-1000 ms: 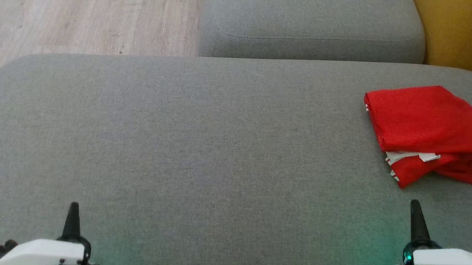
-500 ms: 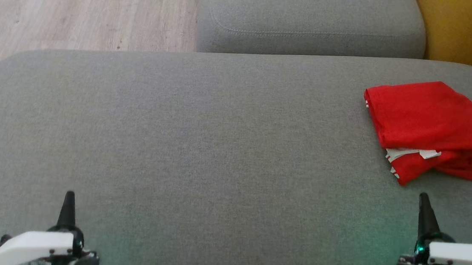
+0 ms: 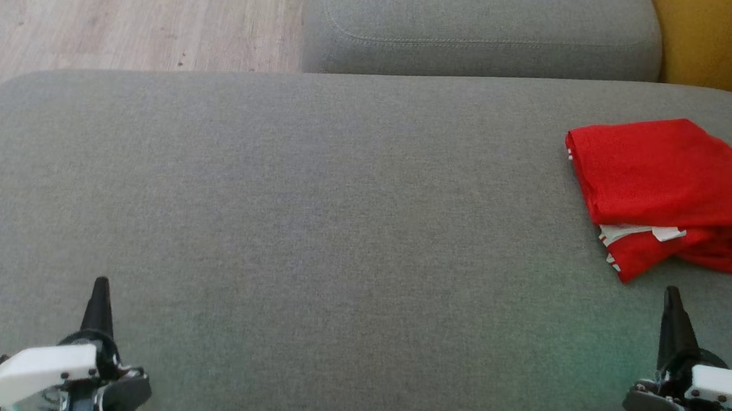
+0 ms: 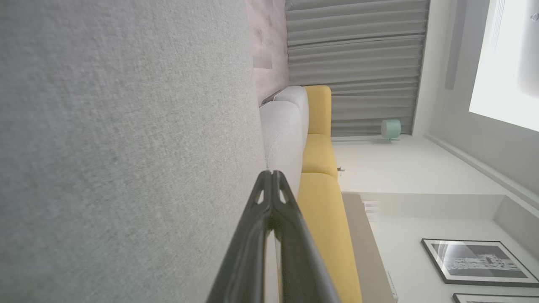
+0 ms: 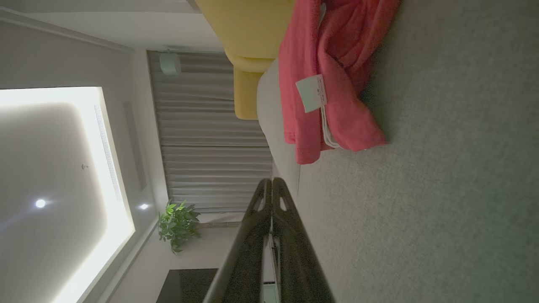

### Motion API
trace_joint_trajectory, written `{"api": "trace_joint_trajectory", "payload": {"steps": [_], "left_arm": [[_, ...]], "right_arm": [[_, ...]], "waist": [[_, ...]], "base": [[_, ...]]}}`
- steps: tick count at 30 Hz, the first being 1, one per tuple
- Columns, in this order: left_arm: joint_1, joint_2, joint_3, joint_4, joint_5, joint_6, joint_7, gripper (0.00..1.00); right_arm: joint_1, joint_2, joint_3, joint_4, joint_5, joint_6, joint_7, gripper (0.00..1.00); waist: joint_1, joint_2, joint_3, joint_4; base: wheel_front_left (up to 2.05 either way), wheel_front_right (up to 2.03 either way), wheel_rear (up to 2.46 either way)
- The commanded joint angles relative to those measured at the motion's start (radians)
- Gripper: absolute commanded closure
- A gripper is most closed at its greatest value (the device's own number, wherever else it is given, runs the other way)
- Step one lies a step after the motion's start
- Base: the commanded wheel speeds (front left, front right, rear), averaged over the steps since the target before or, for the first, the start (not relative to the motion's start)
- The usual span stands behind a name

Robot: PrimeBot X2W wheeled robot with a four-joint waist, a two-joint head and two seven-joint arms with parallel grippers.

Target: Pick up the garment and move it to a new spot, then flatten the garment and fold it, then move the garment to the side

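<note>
Red folded garment (image 3: 668, 192) on grey cushion (image 3: 311, 227) — right side, fingertips pressed together

Matt red cloth garment (image 3: 667, 169) w/ smooth white tag (image 3: 667, 234); sofa cushion (image 3: 312, 214) in coarse grey woven fabric; floor (image 3: 92, 3) pale wood-grain, matt.
</note>
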Motion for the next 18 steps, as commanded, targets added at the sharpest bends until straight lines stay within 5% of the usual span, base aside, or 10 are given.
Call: {"api": "trace_joint_trajectory", "payload": {"steps": [1,18], "left_arm": [[-0.067,-0.005,0.050,-0.028,-0.020,-0.015,0.010,1.00],[-0.077,-0.015,0.069,-0.025,-0.043,-0.027,0.021,1.00]], "right_arm": [[-0.067,-0.017,0.014,-0.044,0.036,0.004,0.013,1.00],[-0.074,-0.015,0.003,-0.047,0.075,0.004,0.023,1.00]], "waist": [[0.0000,0.0000,0.002,-0.001],[0.0000,0.0000,0.005,-0.002]], "base": [[0.00,0.00,0.00],[0.00,0.00,0.00]]}}
